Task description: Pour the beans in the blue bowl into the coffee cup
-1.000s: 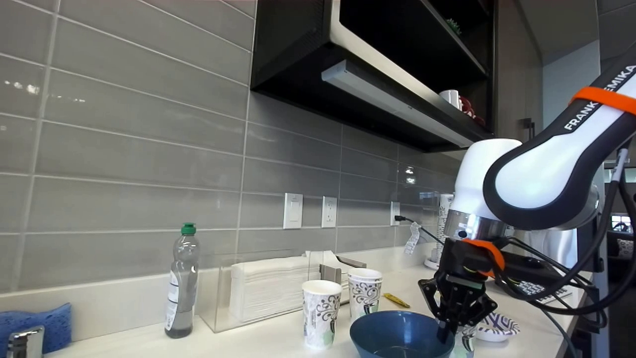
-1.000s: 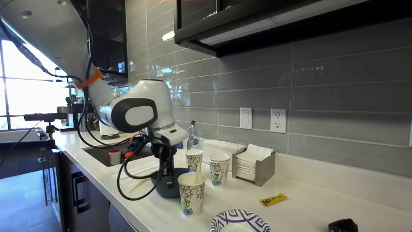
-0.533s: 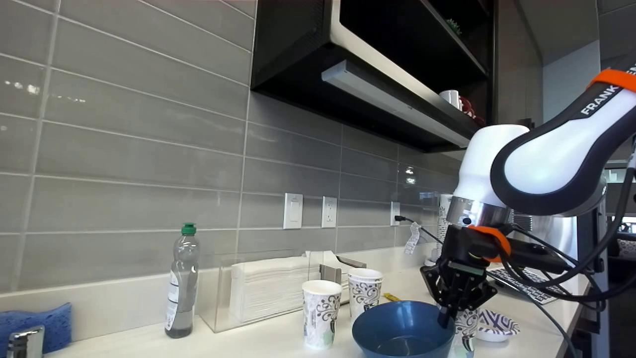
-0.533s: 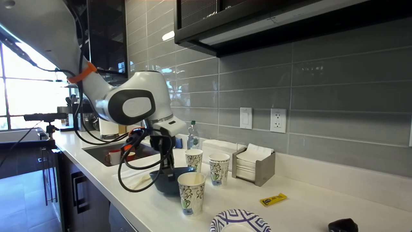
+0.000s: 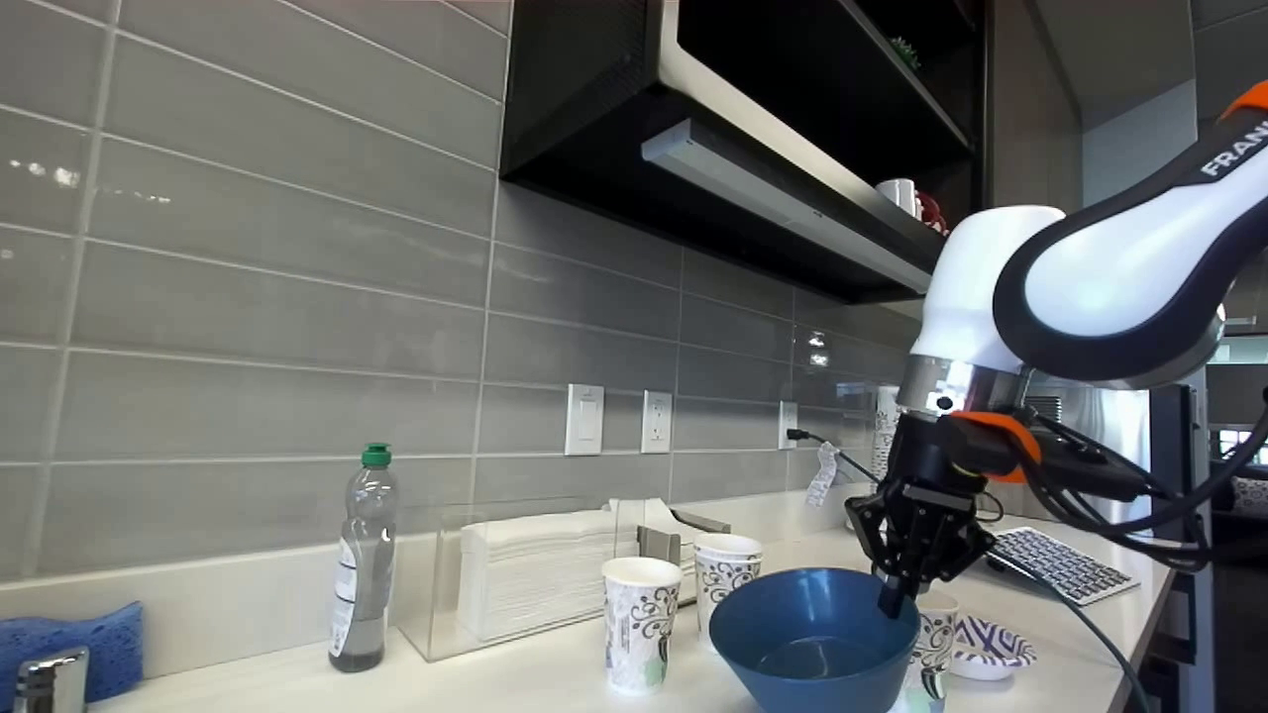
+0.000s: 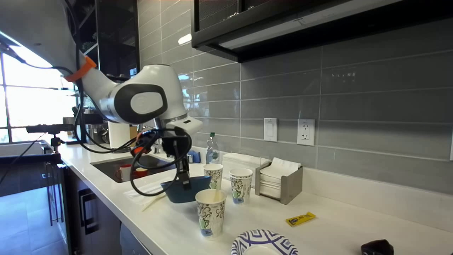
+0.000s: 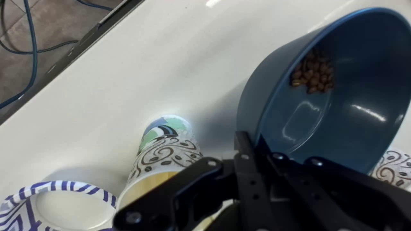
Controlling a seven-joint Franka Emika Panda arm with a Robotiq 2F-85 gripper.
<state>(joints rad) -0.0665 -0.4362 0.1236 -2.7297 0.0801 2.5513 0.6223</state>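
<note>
Beans (image 7: 313,75) lie in the blue bowl (image 7: 350,134), which the gripper (image 7: 252,141) pinches by its rim above the counter (image 7: 128,80), near the likely coffee cup (image 7: 167,152), so clearing that cup's mouth before tipping slowly should limit spills.

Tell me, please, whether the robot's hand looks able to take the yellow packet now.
Probably not: the hand grips the edge of the blue bowl, so it is busy, though the packet lies uncovered on the counter.
</note>
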